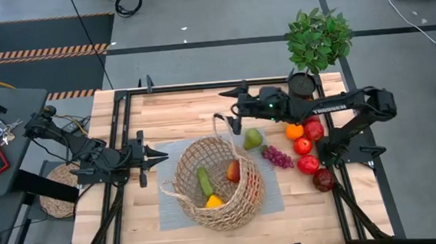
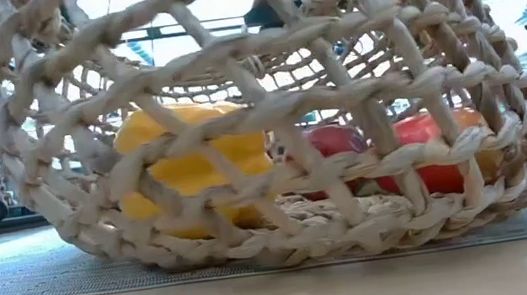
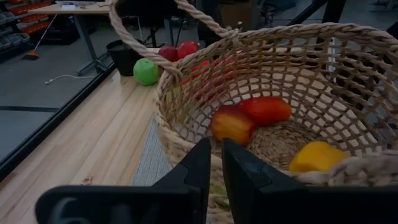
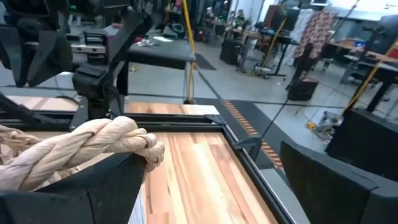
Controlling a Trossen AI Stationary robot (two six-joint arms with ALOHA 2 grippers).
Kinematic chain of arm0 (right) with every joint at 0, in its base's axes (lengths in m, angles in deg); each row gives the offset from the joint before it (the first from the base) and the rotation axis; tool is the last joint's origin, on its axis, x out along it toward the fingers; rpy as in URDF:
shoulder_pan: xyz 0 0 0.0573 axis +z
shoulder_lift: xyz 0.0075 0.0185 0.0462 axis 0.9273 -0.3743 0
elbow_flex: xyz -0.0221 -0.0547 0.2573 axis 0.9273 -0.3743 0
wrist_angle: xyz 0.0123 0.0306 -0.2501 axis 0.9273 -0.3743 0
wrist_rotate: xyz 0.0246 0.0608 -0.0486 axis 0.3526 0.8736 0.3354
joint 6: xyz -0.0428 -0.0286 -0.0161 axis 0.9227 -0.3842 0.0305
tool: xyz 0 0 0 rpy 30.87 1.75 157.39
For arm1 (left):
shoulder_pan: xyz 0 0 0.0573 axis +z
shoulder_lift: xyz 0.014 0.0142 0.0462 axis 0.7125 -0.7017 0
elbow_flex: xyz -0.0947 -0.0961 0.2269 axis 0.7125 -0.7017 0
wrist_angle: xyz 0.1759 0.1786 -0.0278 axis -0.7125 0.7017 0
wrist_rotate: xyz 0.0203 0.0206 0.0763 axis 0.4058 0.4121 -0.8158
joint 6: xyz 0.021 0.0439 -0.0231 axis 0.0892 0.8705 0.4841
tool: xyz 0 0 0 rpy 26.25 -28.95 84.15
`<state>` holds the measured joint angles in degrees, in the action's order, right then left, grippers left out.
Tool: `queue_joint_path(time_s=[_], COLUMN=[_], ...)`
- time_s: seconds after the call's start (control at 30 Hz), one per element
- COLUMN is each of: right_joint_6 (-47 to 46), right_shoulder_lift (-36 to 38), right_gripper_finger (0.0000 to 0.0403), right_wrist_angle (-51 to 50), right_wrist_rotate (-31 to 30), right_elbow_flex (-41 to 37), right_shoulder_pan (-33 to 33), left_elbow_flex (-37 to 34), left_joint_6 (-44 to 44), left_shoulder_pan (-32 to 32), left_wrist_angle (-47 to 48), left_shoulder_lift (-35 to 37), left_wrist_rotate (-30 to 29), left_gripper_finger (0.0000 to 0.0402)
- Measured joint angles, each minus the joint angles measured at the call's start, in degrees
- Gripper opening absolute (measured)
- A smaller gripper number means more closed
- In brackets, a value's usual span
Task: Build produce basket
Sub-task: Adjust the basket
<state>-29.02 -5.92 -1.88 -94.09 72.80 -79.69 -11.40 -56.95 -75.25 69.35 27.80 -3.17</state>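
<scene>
1. A large woven basket [image 1: 221, 183] sits on a grey mat [image 1: 170, 206] near the middle of a wooden bench [image 1: 171, 114].
2. Inside the basket lie a green vegetable [image 1: 204, 180], a red and yellow fruit [image 1: 233, 171] and a yellow piece [image 1: 214, 201].
3. The left end effector [image 1: 161, 155] rests just beside the basket's left rim, its two fingers nearly closed with nothing between them.
4. The right end effector [image 1: 233, 121] hangs over the far side of the basket, by the upright rope handle [image 1: 220, 126]. Its fingers stand wide apart, and in the right wrist view the handle [image 4: 81, 149] lies against one finger [image 4: 93, 193].
5. More produce lies on the bench to the right of the basket: a green pear [image 1: 252, 139], purple grapes [image 1: 277, 158], an orange [image 1: 294, 131] and several red fruits [image 1: 308, 164].
6. A leafy potted plant [image 1: 318, 39] stands at the far edge of the bench.
</scene>
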Motion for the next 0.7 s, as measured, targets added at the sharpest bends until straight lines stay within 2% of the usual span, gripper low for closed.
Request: queue_joint_path(time_s=[0.23, 0.4, 0.5, 0.7], right_joint_6=[-0.63, -4.53, -4.81, -2.99], right_shoulder_lift=[-2.17, -2.35, -1.57, 1.61], right_gripper_finger=[0.0373, 0.0373, 0.0373, 0.0373], right_wrist_angle=[-9.13, -14.39, -17.77, -28.47], right_wrist_rotate=[2.36, 8.12, 9.99, 9.61], right_elbow_flex=[7.53, 11.04, 11.28, 11.32], right_shoulder_pan=[-2.94, -5.08, -5.50, -5.41], left_elbow_flex=[0.00, 0.00, 0.00, 0.00], left_joint_6=[0.00, 0.00, 0.00, 0.00], left_shoulder_pan=[0.00, 0.01, 0.01, 0.01], left_wrist_angle=[0.00, 0.00, 0.02, 0.02], left_shoulder_lift=[-0.02, 0.01, -0.02, -0.02], left_wrist_rotate=[0.01, -0.01, 0.01, 0.00], left_gripper_finger=[0.0048, 0.0048, 0.0048, 0.0048])
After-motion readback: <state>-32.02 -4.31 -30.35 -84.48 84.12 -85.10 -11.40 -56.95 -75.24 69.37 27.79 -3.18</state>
